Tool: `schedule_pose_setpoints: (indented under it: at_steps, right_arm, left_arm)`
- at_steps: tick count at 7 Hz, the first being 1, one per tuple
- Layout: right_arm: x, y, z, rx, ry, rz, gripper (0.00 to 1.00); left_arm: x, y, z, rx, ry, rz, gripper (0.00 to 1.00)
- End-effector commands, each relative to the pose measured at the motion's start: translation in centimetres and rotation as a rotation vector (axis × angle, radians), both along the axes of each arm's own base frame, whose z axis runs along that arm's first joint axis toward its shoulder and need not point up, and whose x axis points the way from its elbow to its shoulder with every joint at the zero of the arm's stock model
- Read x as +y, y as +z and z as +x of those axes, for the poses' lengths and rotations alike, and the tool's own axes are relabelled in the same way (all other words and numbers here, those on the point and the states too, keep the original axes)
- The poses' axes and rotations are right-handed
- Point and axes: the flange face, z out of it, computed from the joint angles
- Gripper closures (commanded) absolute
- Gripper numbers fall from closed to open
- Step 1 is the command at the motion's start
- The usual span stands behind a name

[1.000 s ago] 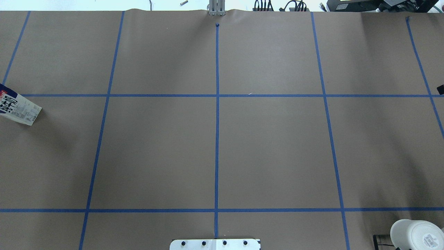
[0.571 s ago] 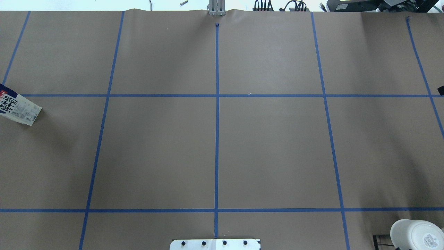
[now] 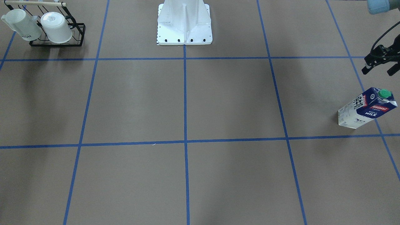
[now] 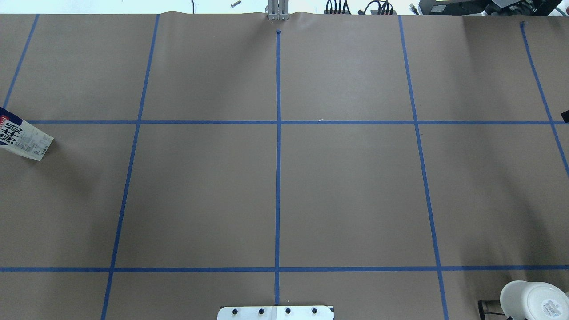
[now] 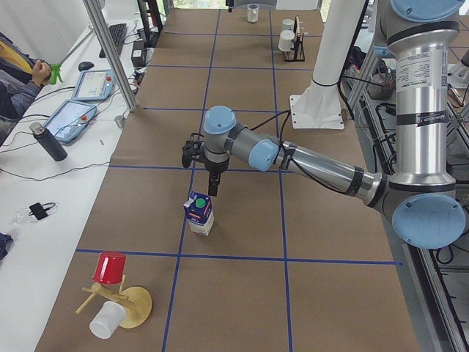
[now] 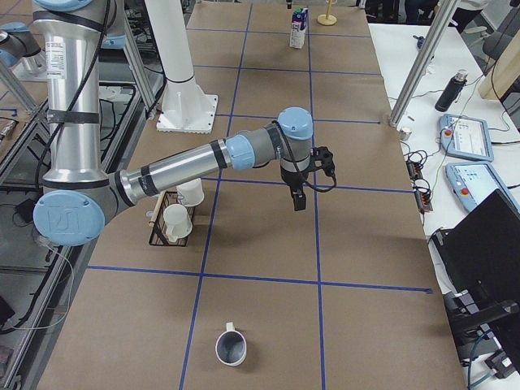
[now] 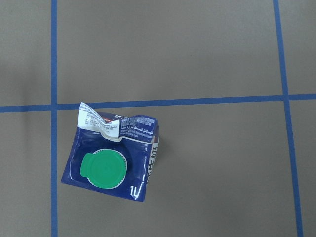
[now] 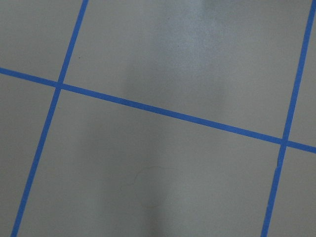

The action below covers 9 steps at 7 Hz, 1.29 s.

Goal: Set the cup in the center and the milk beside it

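The milk point(image 3: 367, 107), a navy and white carton with a green cap, stands at the table's end on my left. It also shows in the overhead view point(image 4: 22, 138), the left side view point(image 5: 199, 214) and the left wrist view point(image 7: 113, 160). My left gripper point(image 3: 378, 72) hangs just above and behind it with its fingers apart and empty; it also shows in the left side view point(image 5: 212, 189). The cup point(image 6: 231, 348), white with a dark grey inside, stands upright at the table's opposite end. My right gripper point(image 6: 298, 201) hovers over bare table far from the cup; it is open.
A black wire rack point(image 3: 56, 31) with two all-white mugs stands near the robot base point(image 3: 184, 34) on my right side. A wooden stand with a red cup and a white cup point(image 5: 117, 301) sits past the milk. Blue tape lines mark a grid.
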Motion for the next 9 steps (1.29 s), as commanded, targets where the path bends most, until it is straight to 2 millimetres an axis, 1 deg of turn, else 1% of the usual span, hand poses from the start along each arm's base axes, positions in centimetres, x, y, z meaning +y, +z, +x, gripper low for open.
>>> schedule_pose_setpoints:
  at_steps: [1,3,5,6,7,8,9]
  right_arm:
    - [0.18,0.03,0.07,0.003,0.001,0.004,0.0]
    - [0.18,-0.11,0.06,0.0,-0.001,0.011,0.0]
    - [0.08,-0.49,-0.04,-0.002,-0.001,0.019,0.0]
    - [0.05,-0.5,0.03,0.008,0.001,0.023,0.0]
    - [-0.04,-0.4,-0.1,0.021,0.001,0.025,0.0]
    - [-0.02,-0.33,-0.01,0.022,0.004,0.025,0.0]
    - [0.09,-0.25,-0.05,0.024,0.003,0.024,0.0]
  left_arm:
    - [0.0,-0.15,0.01,0.002,0.001,0.002,0.02]
    - [-0.06,0.26,-0.1,-0.006,-0.004,-0.003,0.02]
    - [-0.02,0.17,-0.28,-0.008,-0.008,0.002,0.02]
    - [-0.19,-0.03,0.05,-0.004,-0.016,-0.01,0.02]
    - [-0.34,-0.44,0.02,0.014,-0.039,0.012,0.03]
    - [-0.39,-0.56,-0.11,0.032,-0.041,0.072,0.03]
    - [-0.39,-0.68,-0.1,0.036,-0.043,0.079,0.03]
